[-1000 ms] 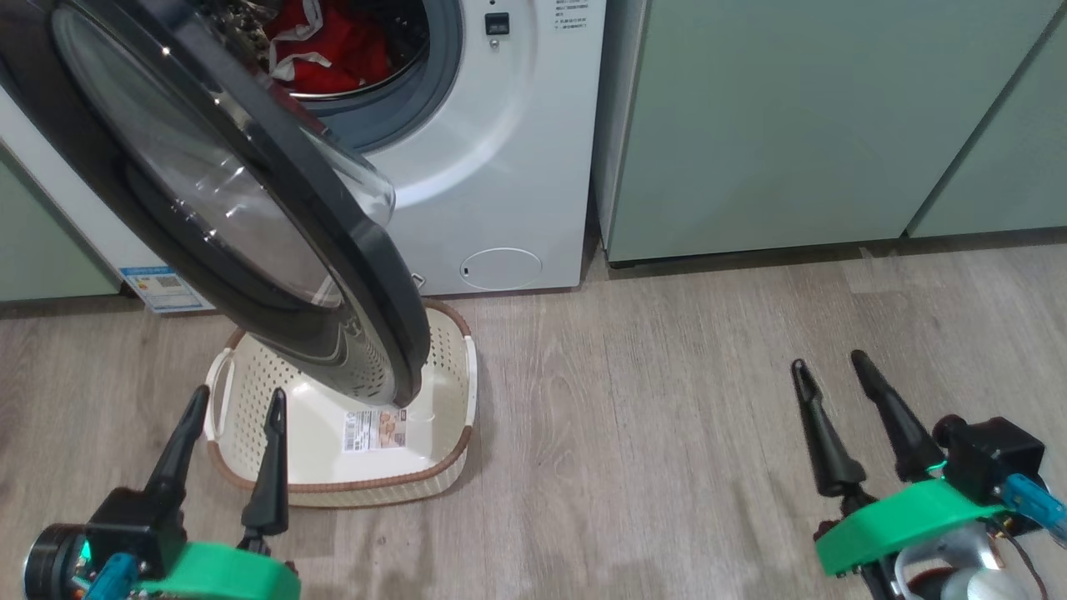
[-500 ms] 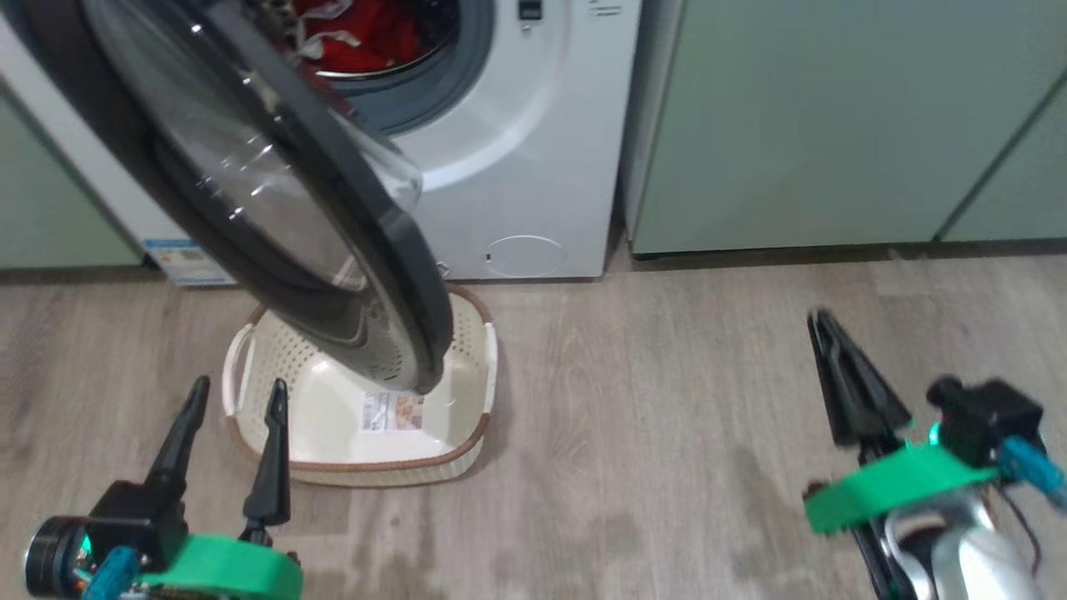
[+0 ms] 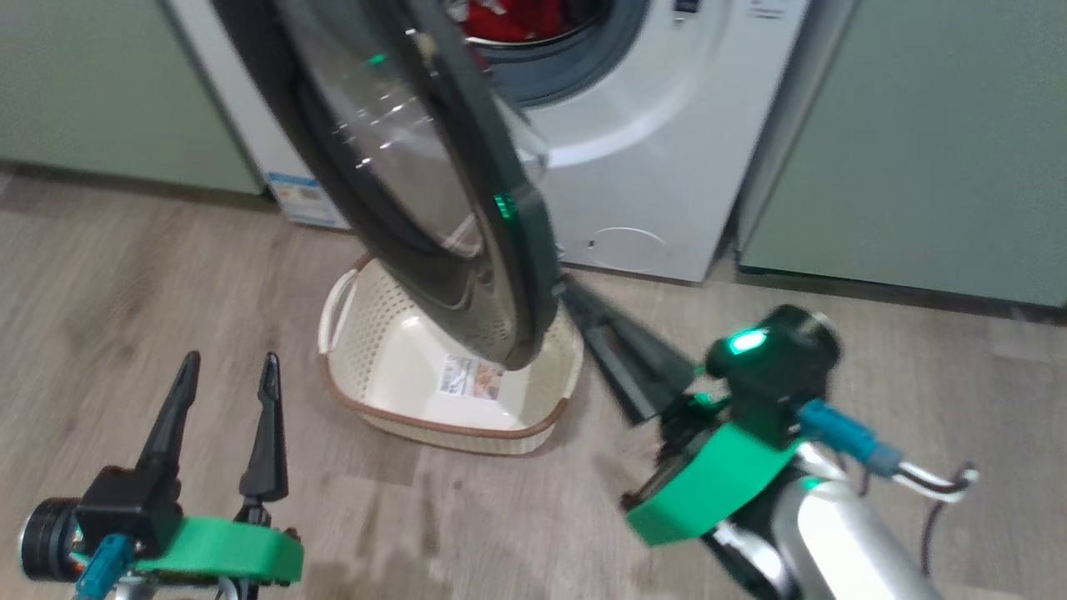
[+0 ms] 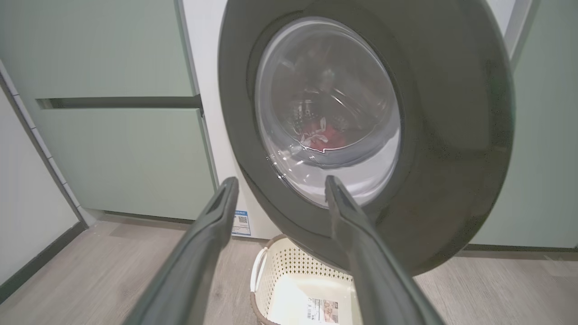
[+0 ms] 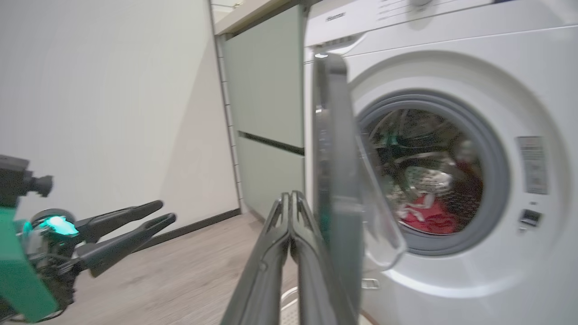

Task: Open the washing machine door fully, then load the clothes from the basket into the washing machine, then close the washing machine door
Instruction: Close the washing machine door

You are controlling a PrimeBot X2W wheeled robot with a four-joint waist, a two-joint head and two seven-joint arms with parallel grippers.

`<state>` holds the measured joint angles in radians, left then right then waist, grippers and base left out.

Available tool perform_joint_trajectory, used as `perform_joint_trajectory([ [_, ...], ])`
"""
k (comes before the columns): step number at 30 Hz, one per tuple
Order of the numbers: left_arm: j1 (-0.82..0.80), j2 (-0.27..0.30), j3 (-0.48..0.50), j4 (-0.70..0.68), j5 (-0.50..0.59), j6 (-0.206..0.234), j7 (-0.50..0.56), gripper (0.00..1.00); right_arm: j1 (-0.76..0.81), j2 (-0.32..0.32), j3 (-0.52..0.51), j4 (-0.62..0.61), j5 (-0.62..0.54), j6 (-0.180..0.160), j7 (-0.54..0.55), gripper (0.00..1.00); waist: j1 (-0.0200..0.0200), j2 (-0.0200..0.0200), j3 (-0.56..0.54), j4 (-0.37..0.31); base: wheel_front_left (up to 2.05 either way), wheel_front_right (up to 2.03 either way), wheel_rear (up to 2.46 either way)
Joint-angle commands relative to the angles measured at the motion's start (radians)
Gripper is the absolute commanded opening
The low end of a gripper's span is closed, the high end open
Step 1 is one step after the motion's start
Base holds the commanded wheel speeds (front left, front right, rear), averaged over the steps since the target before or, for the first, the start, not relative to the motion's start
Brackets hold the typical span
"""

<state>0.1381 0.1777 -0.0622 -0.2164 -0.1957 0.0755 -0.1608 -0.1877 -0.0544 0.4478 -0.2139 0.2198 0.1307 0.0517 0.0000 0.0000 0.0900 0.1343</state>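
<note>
The right gripper [image 3: 572,290] has its fingers pressed together on nothing, tips just beside the rim of the swung-out washing machine door [image 3: 521,250]; contact cannot be confirmed. The left gripper [image 3: 230,360] is spread wide and empty, with the basket [image 3: 454,423] ahead to its right, under the door. The clothes [image 3: 508,18] lie in the washing machine [image 3: 667,158] drum, beyond the door.

Door ajar, washer loaded.
The black-rimmed washing machine door [image 3: 400,167] stands swung out from the white washing machine [image 3: 667,150]. Red clothes [image 3: 517,18] lie in the drum. The cream basket [image 3: 367,325] sits on the floor under the door's lower edge, its label sticker showing.
</note>
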Motion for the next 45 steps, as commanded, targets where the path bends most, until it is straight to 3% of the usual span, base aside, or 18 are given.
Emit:
perform_joint_trajectory([
  [1, -0.059, 0.002, 0.038, -0.034, -0.006, 0.012, -0.013, 1.0, -0.04, 0.004, 0.037, -0.033, 0.01, 0.0, 0.005, 0.0, 0.0, 0.0, 0.009, 0.032, 0.0, 0.0, 0.0],
  [7, -0.08, -0.008, 0.039, -0.026, -0.011, 0.022, -0.031, 1.0, -0.065, 0.004, 0.118, 0.06, 0.046, 0.0, 0.02, 0.0, 0.0, 0.0, 0.025, 0.082, 0.0, 0.0, 0.0],
  [19, -0.117, -0.017, 0.016, 0.0, -0.014, 0.021, -0.051, 1.0, -0.197, 0.004, 0.1, 0.32, 0.077, 0.0, -0.039, 0.0, 0.0, 0.0, 0.043, 0.117, 0.0, 0.0, 0.0],
  [26, -0.12, -0.017, 0.01, 0.008, -0.018, 0.021, -0.055, 1.0, -0.254, 0.004, 0.097, 0.408, 0.098, 0.0, -0.076, 0.0, 0.0, 0.0, 0.041, 0.116, 0.0, 0.0, 0.0],
  [37, -0.129, -0.014, 0.002, 0.005, -0.021, 0.023, -0.062, 1.0, -0.32, 0.004, 0.003, 0.503, 0.088, 0.0, -0.119, 0.0, 0.0, 0.0, 0.062, 0.101, 0.0, 0.0, 0.0],
  [45, -0.153, -0.015, -0.007, 0.012, -0.026, 0.02, -0.07, 1.0, -0.468, 0.004, -0.108, 0.641, 0.062, 0.0, -0.16, 0.0, 0.0, 0.0, 0.1, 0.072, 0.0, 0.0, 0.0],
])
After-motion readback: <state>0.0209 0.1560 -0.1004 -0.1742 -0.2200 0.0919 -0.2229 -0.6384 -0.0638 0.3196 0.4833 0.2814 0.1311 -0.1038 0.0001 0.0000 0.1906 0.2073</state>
